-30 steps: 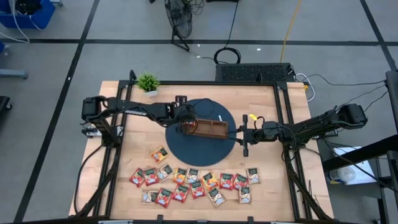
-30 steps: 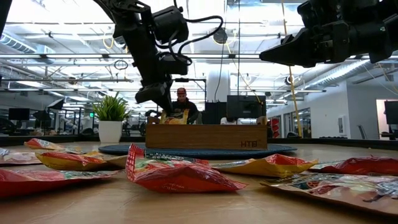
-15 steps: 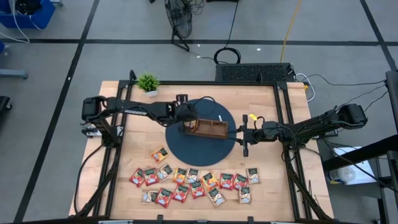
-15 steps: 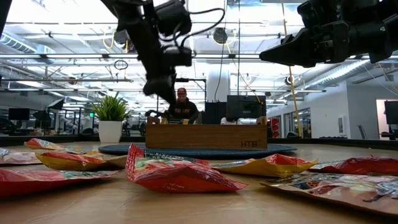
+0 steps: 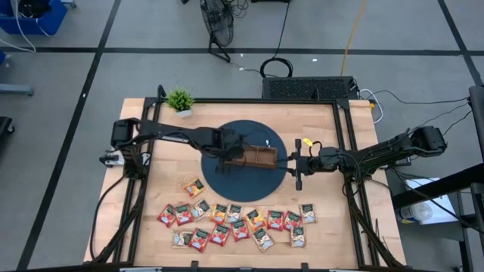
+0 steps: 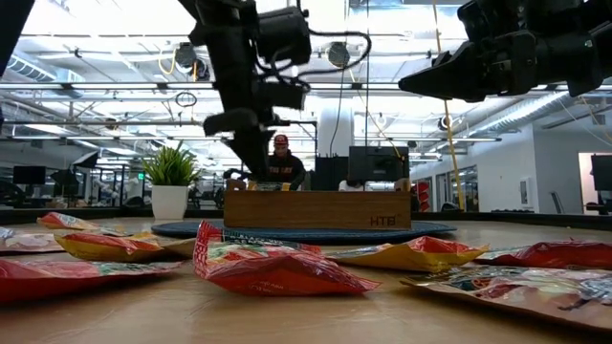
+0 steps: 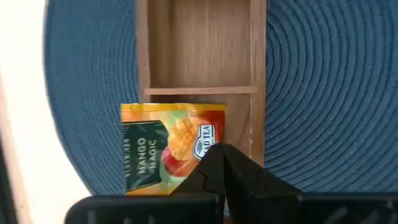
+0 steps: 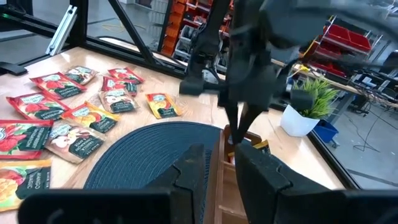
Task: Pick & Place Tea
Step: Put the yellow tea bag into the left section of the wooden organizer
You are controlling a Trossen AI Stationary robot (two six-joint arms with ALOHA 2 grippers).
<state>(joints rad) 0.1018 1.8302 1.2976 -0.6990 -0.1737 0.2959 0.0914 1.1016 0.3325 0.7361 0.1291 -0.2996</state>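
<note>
A brown wooden tray point(image 5: 257, 156) lies on a round blue mat point(image 5: 227, 177). One orange tea sachet point(image 7: 168, 143) lies flat in the tray's left end compartment, with one edge over the tray's wall. Several red, orange and green-and-white sachets point(image 5: 238, 223) lie in rows near the table's near edge, and one more point(image 5: 194, 187) sits apart. My left gripper point(image 5: 231, 153) hangs shut over the tray's left end, fingertips point(image 7: 219, 152) pointing down at the orange sachet. My right gripper point(image 5: 296, 168) waits open, raised beside the mat's right edge. My left gripper points straight down with shut fingers over a corner of the orange sachet point(image 7: 202, 140) in the tray's end compartment. The fingers themselves hide the spot, so I cannot tell whether they touch it.
A small potted plant point(image 5: 180, 100) stands at the table's far left corner. The tray's middle compartment point(image 7: 199, 56) shows bare wood. Bare table lies to the left and right of the mat. A person point(image 6: 279, 162) sits in the room beyond the table.
My left gripper held the orange sachet over the tray's left end, let it go and rose. It then shifted slightly toward the table's near edge and came down again over the same compartment. The sachet now lies in the tray.
</note>
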